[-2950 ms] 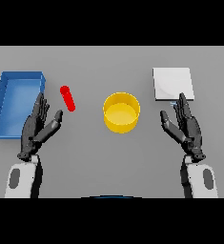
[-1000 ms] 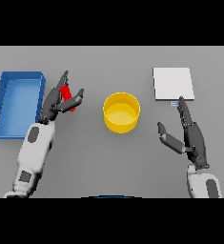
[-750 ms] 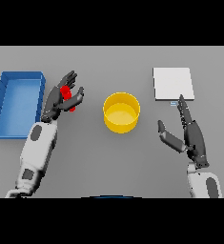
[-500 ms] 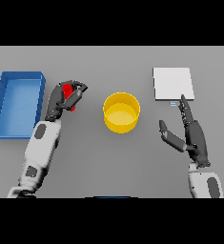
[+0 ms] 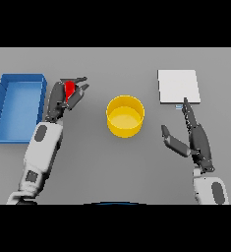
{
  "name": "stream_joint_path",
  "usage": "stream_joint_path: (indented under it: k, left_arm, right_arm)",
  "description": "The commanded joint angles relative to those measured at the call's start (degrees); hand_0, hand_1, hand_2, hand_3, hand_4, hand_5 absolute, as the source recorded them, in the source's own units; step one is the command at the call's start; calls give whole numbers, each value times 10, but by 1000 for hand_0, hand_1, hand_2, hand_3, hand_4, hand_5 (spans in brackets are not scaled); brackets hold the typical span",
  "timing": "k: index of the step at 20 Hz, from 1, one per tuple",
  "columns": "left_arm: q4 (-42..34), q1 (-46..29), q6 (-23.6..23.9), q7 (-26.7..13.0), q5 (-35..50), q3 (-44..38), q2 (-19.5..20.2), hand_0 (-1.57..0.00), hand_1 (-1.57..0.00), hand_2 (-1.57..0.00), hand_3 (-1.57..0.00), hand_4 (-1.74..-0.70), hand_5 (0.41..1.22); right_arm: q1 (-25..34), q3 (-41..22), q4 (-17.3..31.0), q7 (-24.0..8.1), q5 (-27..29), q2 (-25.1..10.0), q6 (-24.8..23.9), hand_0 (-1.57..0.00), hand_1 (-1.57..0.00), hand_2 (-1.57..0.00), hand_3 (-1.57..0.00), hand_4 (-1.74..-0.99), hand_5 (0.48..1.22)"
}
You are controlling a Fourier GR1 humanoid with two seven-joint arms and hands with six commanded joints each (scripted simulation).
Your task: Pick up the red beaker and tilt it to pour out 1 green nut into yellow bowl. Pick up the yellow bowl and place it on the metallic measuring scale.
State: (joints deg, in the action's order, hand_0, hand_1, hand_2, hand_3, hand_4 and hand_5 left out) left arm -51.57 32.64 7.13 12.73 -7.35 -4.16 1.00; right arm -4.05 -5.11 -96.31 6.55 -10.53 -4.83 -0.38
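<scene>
your left hand [image 5: 63, 98] has its fingers curled round the red beaker [image 5: 69, 89], between the blue tray [image 5: 18, 81] and the yellow bowl [image 5: 125, 115], which sits mid worktop [image 5: 136, 64], well apart from the beaker. grip looks partial: only a bit of red shows btwn the fingers, so i can't tell if it's seated or off the surface. right hand [image 5: 195, 140] idles w/ fingers straight, just below the metallic measuring scale [image 5: 179, 86]. risks imo: beaker slips or rolls in a loose wrap on the lift; tilt too early and the nut, not visible here, lands short of the bowl; tilt too steep and more than 1 could drop. also watch the tray wall by your wrist.
</scene>
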Motion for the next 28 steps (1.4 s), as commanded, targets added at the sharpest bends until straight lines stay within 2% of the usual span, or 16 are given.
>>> stream_joint_path:
  k: [1, 4, 7, 9, 14, 19, 24, 25, 27, 28]
  left_arm:
    - [-19, -4, 5, -5, -3, 6, 5, -1532, -1533, -1533, -1533, -1702, 1098]
    - [-65, 5, 9, -48, -25, 40, 23, -1551, -1551, -1552, -1552, -1721, 1101]
    - [-97, 21, -15, -110, -90, 113, 62, -1561, -1561, -1561, -1561, -1731, 1119]
    - [-120, 20, -29, -128, -116, 150, 74, -1563, -1563, -1563, -1563, -1733, 1119]
    - [-121, 33, -37, -160, -152, 194, 94, -1564, -1565, -1565, -1565, -1734, 1112]
    - [-87, 105, -59, -169, -278, 305, 139, -1569, -1569, -1569, -1569, -1739, 1134]
    - [-41, 175, -99, -163, -364, 394, 155, -1570, -1570, -1570, -1570, -1740, 1193]
    - [-26, 190, -108, -158, -378, 409, 154, -1570, -1570, -1570, -1570, -1690, 1198]
    - [-12, 222, -141, -150, -405, 444, 157, -1571, -1571, -1571, -1571, -1613, 1206]
    - [1, 239, -158, -151, -420, 463, 155, -1571, -1571, -1571, -1571, -1637, 1209]
  right_arm:
    - [-7, -2, 2, 5, -1, 2, 0, 1, 1, 1, 1, -1258, 669]
    - [1, -6, -3, -1, -12, 3, -7, 1, 1, 1, 1, -1245, 673]
    - [-1, -10, -3, -3, -28, -1, -12, 1, 1, 1, 1, -1245, 688]
    - [-12, -13, -9, 3, -30, 2, -13, 1, 1, 1, 1, -1243, 694]
    - [-24, -17, -29, -13, -28, 2, -9, 1, 1, 1, 1, -1248, 711]
    - [-14, -16, -24, -17, -24, 3, -6, 1, 1, 1, 1, -1267, 720]
    - [-8, -16, -17, -15, -20, 8, -6, 1, 1, 1, 1, -1264, 717]
    - [-7, -14, -19, -5, -21, 4, -5, 1, 1, 1, 1, -1261, 715]
    - [-8, -10, -13, -9, -18, 6, -8, 1, 1, 1, 1, -1258, 697]
    - [-12, -14, -13, -3, -23, 9, -10, 1, 1, 1, 1, -1253, 688]
